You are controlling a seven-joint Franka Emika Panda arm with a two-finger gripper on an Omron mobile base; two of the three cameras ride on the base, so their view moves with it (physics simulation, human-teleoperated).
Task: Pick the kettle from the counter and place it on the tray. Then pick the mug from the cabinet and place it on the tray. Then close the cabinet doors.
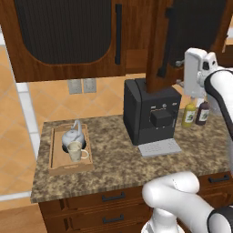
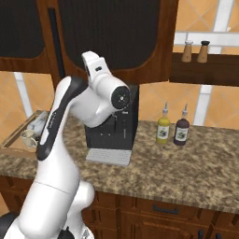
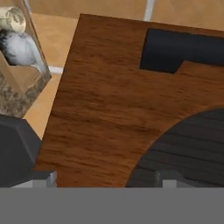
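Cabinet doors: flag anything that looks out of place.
The right cabinet door stands swung out over the coffee machine, while the left door looks shut. Kettle and mug sit upright in the tray.

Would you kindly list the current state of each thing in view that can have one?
kettle: upright on the tray.
mug: upright on the tray, in front of the kettle.
left cabinet door: looks shut.
right cabinet door: ajar, swung outward.
gripper: close against the right door, jaws apart.

Cabinet door [image 3: 109, 100] close-up, black handle [image 3: 179, 52]; kettle [image 3: 19, 50] top-left.
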